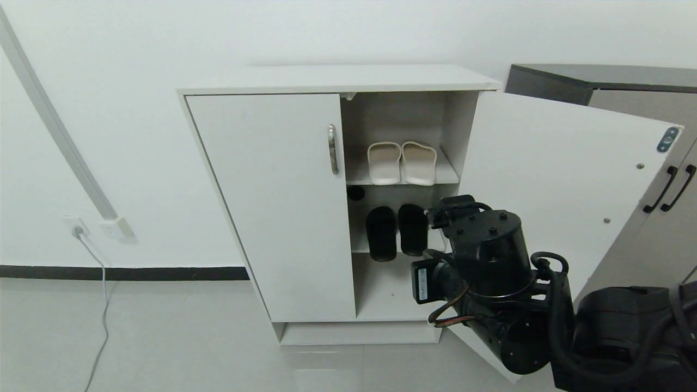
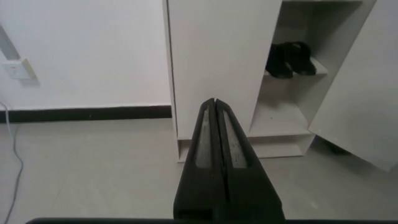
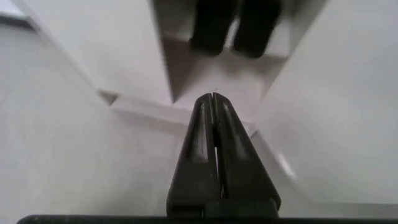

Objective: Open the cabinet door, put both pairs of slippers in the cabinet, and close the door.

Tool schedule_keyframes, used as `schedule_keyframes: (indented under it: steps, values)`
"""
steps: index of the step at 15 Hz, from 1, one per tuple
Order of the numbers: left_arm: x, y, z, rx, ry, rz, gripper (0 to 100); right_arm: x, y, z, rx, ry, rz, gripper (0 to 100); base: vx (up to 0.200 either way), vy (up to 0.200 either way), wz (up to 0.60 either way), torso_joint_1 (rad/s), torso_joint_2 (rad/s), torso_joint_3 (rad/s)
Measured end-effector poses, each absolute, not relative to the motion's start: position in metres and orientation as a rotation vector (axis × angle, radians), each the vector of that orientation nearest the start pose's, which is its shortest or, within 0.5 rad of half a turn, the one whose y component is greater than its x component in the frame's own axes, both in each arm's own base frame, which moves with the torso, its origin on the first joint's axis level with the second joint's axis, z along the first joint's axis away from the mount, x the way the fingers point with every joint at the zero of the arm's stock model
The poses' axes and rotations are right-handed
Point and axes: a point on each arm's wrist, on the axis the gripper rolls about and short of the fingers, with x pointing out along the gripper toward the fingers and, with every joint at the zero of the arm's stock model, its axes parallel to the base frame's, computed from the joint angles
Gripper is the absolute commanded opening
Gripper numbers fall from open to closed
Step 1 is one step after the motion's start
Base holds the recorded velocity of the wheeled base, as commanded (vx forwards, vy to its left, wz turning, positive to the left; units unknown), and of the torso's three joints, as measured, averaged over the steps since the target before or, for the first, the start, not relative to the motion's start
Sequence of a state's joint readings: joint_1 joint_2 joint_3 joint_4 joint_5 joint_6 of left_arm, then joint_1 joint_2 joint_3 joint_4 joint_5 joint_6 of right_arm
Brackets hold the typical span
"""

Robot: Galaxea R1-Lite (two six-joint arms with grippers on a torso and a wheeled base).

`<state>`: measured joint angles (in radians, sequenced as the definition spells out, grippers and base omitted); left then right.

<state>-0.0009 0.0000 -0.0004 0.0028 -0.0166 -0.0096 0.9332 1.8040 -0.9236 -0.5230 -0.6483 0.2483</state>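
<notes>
Your right pincer point(image 3: 213, 97), pressed shut and empty, is hanging before the cabinet point(image 1: 337, 80), where the black slippers point(image 1: 397, 231) are sitting with the white slippers point(image 1: 402, 162) at twelve o'clock from them, seemingly leaving you only the open door point(image 1: 550, 179) at three o'clock to close.

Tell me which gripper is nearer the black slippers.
Right. The right gripper, shut, sits just in front of and below the black slippers; the left gripper, shut, is farther back over the floor.

Home-like entryway: white shoe cabinet point(image 1: 261, 207), tiled floor point(image 1: 136, 337), wall socket point(image 1: 73, 224).
</notes>
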Motion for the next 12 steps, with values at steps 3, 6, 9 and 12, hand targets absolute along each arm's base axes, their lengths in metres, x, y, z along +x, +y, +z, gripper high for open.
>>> schedule_keyframes:
  steps: [3, 6, 9, 12]
  values:
    - [-0.0229, -0.0004, 0.0753, -0.009, 0.003, -0.017, 0, 0.2076, 0.2580, 0.1702, -0.012, 0.287, 0.249, 0, 0.000, 0.000, 0.00, 0.076, -0.47, -0.365]
    - [-0.0228, -0.0004, 0.0753, -0.009, 0.002, -0.017, 0, 0.2071, 0.2584, 0.1697, -0.014, 0.288, 0.251, 0, 0.000, 0.000, 0.00, 0.116, -0.45, -0.346]
    - [-0.0228, -0.0004, 0.0752, -0.009, 0.003, -0.017, 0, 0.2079, 0.2583, 0.1683, -0.017, 0.291, 0.248, 0, 0.000, 0.000, 0.00, 0.139, -0.47, -0.328]
    - [-0.0228, -0.0004, 0.0752, -0.009, 0.003, -0.017, 0, 0.2078, 0.2589, 0.1675, -0.019, 0.293, 0.248, 0, 0.000, 0.000, 0.00, 0.163, -0.48, -0.321]
